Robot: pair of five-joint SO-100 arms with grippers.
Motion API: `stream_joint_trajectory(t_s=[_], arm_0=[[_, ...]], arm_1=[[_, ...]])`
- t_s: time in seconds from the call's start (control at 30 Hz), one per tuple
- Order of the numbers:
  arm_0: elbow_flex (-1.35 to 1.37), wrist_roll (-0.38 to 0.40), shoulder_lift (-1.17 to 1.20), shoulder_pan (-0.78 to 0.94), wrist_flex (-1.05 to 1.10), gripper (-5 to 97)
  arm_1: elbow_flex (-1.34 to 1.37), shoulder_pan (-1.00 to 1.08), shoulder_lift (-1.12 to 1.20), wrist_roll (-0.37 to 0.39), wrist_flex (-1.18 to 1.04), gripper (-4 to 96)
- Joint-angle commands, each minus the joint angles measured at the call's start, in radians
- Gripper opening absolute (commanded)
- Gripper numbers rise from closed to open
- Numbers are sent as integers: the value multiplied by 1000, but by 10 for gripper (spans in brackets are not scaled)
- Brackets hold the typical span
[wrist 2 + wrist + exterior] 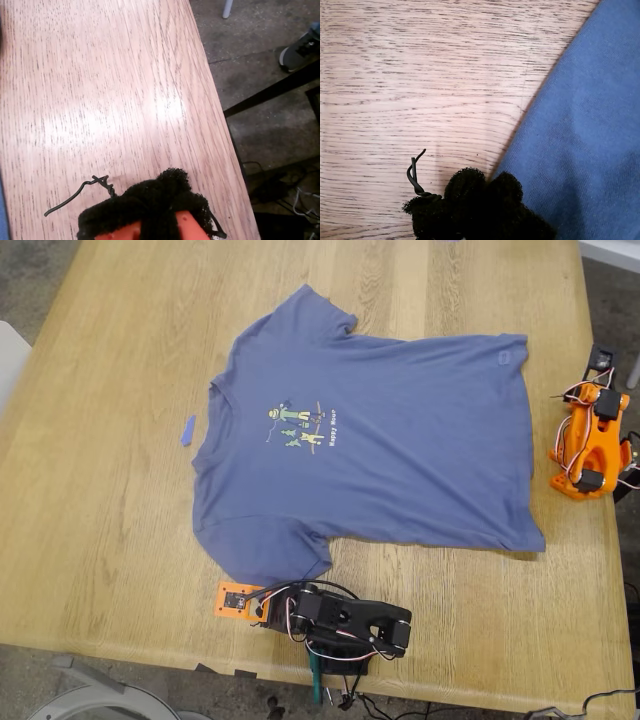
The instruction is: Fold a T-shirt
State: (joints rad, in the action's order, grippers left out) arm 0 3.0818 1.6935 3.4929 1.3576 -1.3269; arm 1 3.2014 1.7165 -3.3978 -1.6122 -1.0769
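1. Exterior view's left: a tiny blue scrap (pixel 188 429) lies on the bare wooden table (pixel 90 540), just beside the collar and apart from it.
2. The T-shirt (pixel 400 440) is spread flat, print (pixel 297 424) up. Its long axis runs across the exterior view, collar toward that view's left and hem toward its right. One sleeve points to the far edge and one to the near edge.
3. Below the near sleeve in the exterior view, my first gripper (pixel 237 601) lies low at the table edge, just beside the sleeve hem. I judge this the arm better placed to open the fold. The cloth lies ahead of the claw and up the exterior view.
4. The first wrist view adds what the exterior cannot. The foam pads (pixel 465 186) of my first gripper (pixel 485 189) are pressed together with nothing between them. They sit right at the shirt's edge, which runs diagonally past. I cannot tell whether pad and cloth touch. A stray black wire (pixel 415 175) curls beside the pads.
5. Exterior view's right: the orange arm (pixel 588 445) is folded up beyond the hem, apart from the cloth. I judge it the second arm.
6. In the second wrist view, my second gripper (pixel 160 195) shows as one foam lump over bare wood, with the table edge and the floor (pixel 260 75) beyond. I cannot tell whether it is released or clenched. It carries no cloth.
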Motion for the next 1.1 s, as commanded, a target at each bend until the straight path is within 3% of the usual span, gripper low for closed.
stream_joint_trajectory(t_s=[0.0,1.07], arm_0=[[-17,14,117,-3,23,2],[-17,23,117,-15,34,25]], arm_1=[[67,8,-8,-11,-5,6],[67,-2,-8,41,6,2]])
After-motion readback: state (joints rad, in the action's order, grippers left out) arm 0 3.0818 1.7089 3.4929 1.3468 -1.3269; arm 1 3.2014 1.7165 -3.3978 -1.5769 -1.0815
